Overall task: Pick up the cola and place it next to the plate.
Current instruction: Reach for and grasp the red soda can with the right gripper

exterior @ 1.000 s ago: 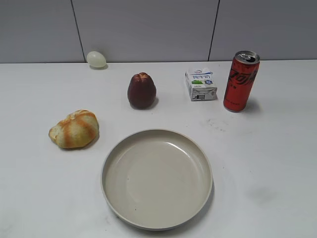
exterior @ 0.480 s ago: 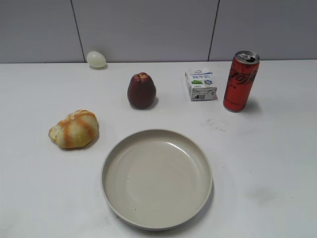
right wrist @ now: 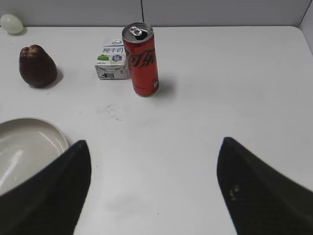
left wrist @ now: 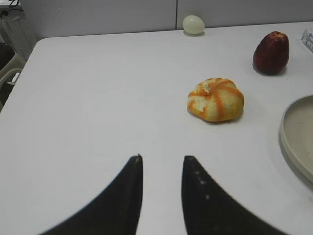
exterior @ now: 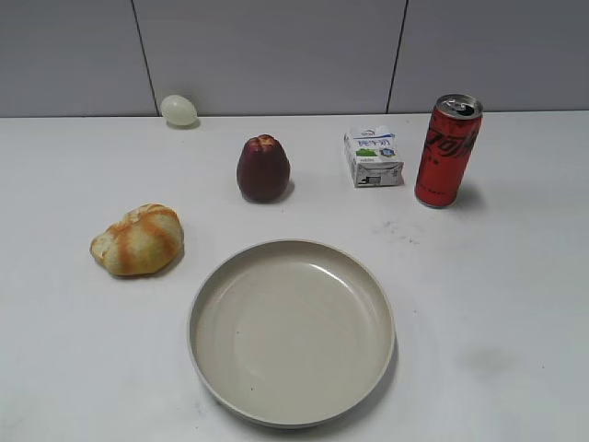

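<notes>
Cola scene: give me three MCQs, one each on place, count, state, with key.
1. What stands right beside the cola?
A. the white carton
B. the bread roll
C. the egg

2. How many items lie in the plate?
A. two
B. none
C. one

3. How is the right hand?
A. shut on the cola
B. open, holding nothing
C. resting in the plate

Key:
1 A, the carton sits just left of the can in the exterior view.
2 B, the plate's bowl is bare.
3 B, its fingers stand wide apart, short of the can.
</notes>
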You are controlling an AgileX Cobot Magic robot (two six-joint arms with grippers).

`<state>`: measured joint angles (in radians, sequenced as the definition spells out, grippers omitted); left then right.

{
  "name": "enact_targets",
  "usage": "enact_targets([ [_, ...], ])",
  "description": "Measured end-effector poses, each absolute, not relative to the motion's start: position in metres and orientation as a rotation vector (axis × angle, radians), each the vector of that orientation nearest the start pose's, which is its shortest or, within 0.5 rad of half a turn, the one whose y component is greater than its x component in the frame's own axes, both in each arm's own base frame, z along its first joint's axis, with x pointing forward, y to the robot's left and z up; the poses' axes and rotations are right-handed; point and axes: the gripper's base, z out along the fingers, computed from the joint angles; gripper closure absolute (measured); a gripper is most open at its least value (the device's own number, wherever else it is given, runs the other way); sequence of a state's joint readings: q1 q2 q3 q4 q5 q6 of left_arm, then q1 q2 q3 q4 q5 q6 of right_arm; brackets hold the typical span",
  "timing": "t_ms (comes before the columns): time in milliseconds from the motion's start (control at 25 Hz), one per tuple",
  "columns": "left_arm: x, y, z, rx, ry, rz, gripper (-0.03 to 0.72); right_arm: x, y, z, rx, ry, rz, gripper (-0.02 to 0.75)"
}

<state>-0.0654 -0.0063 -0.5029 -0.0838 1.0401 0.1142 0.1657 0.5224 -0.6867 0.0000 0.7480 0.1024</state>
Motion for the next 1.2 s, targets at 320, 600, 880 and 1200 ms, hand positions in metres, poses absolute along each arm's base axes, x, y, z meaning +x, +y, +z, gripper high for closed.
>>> enact_targets([
  [320, -0.006, -0.006, 0.280, 0.184, 2.004, -0.069, 0.470, 0.195, 0.034, 0.374, -0.059, 2.238, 0.178, 0.099],
  [600, -0.006, -0.006, 0.280, 0.184, 2.004, -0.069, 0.470, 0.296, 0.053, 0.383, -0.058, 2.397, 0.185, 0.099],
  [880, -0.006, -0.006, 0.280, 0.184, 2.004, -0.069, 0.470, 0.377, 0.071, 0.363, -0.076, 2.507, 0.233, 0.092],
  [1200, -0.006, -0.006, 0.280, 0.184, 2.004, -0.069, 0.470, 0.431, 0.080, 0.293, -0.082, 2.649, 0.215, 0.092],
])
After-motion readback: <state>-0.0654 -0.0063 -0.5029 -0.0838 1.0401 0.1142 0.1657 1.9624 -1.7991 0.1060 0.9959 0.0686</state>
